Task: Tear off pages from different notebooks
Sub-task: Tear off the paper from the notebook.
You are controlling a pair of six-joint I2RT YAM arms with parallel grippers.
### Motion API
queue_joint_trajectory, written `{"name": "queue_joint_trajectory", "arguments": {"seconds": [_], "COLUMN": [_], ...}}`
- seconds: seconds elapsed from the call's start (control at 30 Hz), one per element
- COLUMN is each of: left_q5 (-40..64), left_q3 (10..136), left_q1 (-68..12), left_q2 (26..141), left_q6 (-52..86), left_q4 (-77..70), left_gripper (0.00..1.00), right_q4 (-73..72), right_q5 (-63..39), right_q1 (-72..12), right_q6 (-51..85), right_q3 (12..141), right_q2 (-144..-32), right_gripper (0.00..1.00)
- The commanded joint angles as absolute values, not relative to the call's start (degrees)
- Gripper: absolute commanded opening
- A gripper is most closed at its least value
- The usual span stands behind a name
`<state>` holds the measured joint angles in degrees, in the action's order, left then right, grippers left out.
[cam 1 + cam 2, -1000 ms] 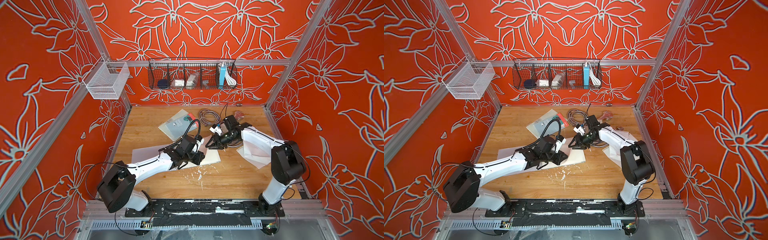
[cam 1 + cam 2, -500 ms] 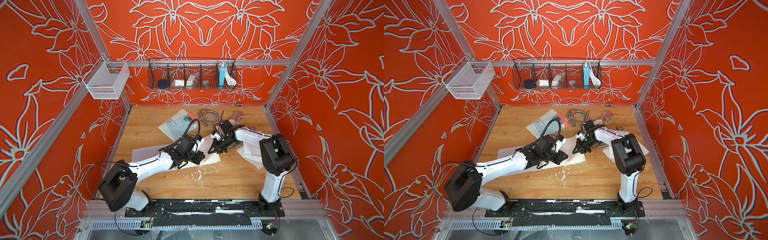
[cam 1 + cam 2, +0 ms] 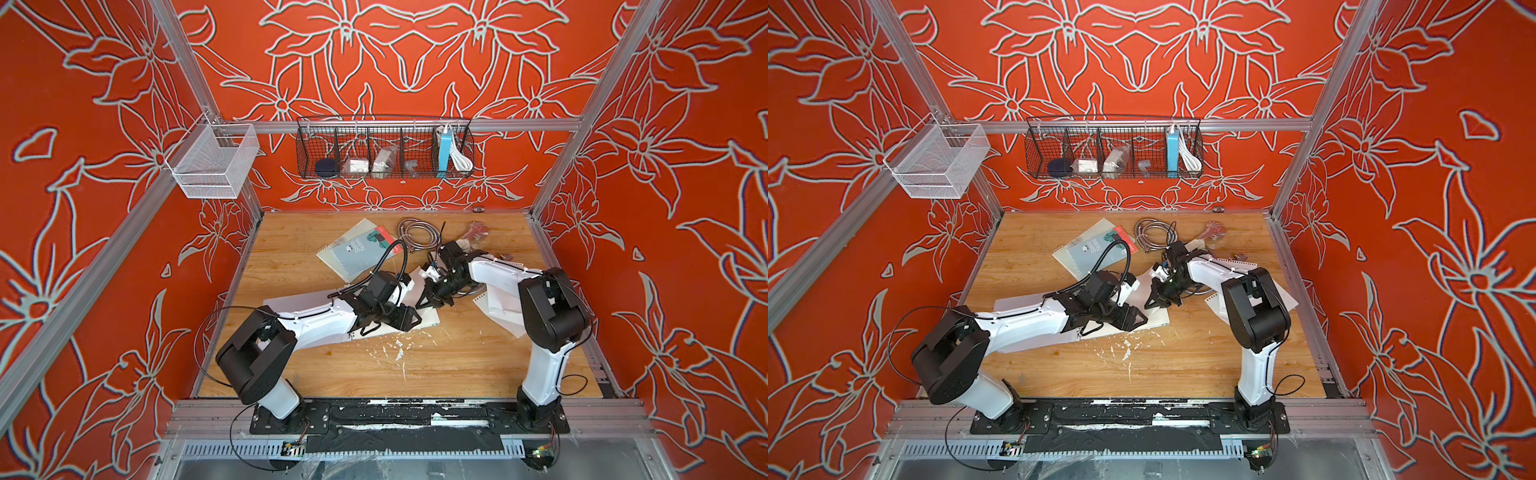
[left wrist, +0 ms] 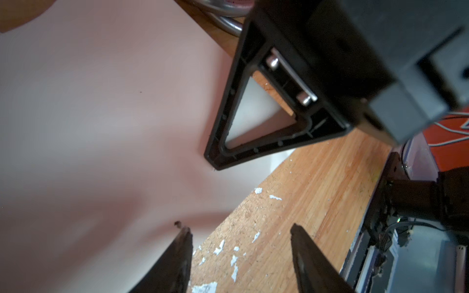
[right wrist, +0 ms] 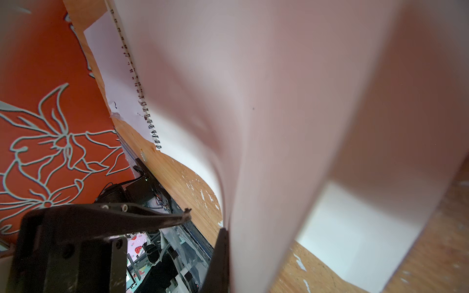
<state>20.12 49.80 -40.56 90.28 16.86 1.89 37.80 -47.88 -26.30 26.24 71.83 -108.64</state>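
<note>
Beside notebook spiral (image 5: 143,104), page (image 5: 253,114) curls (wrist-only).

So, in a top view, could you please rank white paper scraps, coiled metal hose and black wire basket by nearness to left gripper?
1. White paper scraps, by left gripper.
2. Coiled metal hose, table rear.
3. Black wire basket, back wall.
</note>
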Motion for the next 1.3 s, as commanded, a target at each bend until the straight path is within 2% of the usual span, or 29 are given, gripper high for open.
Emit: {"name": "queue_joint_trajectory", "arguments": {"seconds": [0.0,0.2,0.27,0.33,0.47,0.53,0.63,0.77,0.83,0.93,1.1,1.2,1.23,1.27], "left_q5": [20.67,19.27,17.61,16.26,15.95,16.63,17.23,16.8,16.96,17.5,16.55,16.32,16.15,16.53], "left_q3": [51.28,53.46,54.18,54.4,54.28,54.08,53.94,53.89,53.87,53.7,53.44,52.61,52.1,51.34], "left_q1": [-41.05,-41.65,-41.94,-41.92,-41.92,-41.93,-41.92,-41.84,-41.83,-41.85,-41.84,-41.84,-41.73,-41.34], "left_q2": [91.84,95.14,96.12,96.33,95.21,94.19,92.93,92.83,93.2,93.54,93.35,91.98,91.04,89.82], "left_q6": [15.38,13.89,13.34,13.2,13.0,13.05,13.27,13.23,13.44,13.91,14.17,14.55,14.9,15.62], "left_q4": [1.14,1.87,2.43,2.29,2.37,2.12,2.31,2.7,2.72,2.8,3.8,3.72,3.7,3.36], "left_gripper": [0.59,0.6,0.58,0.45,0.09,0.0,0.0,0.0,0.0,0.0,0.0,0.0,0.0,0.0], "right_q4": [39.18,39.98,40.1,40.26,40.97,41.91,43.03,43.52,42.66,41.6,40.28,39.82,39.5,39.22], "right_q5": [-49.26,-50.97,-51.51,-51.57,-51.36,-50.64,-49.61,-48.82,-48.67,-47.57,-46.13,-44.2,-43.37,-42.72], "right_q1": [-26.97,-27.07,-27.07,-27.06,-27.07,-27.06,-27.11,-27.15,-27.14,-27.01,-26.76,-26.63,-26.63,-26.63], "right_q6": [25.22,24.97,24.88,24.81,24.52,24.35,23.96,23.29,23.2,23.46,24.16,24.6,24.69,24.7], "right_q3": [72.42,73.12,73.3,73.23,73.39,73.63,73.99,74.37,74.19,73.64,72.69,72.36,72.26,72.12], "right_q2": [-108.65,-108.56,-108.5,-108.27,-108.28,-108.64,-108.83,-107.91,-106.38,-103.8,-101.21,-100.9,-100.92,-101.14], "right_gripper": [0.0,0.01,0.01,0.01,0.01,0.02,0.06,0.31,0.38,0.43,0.44,0.41,0.32,0.19]}}
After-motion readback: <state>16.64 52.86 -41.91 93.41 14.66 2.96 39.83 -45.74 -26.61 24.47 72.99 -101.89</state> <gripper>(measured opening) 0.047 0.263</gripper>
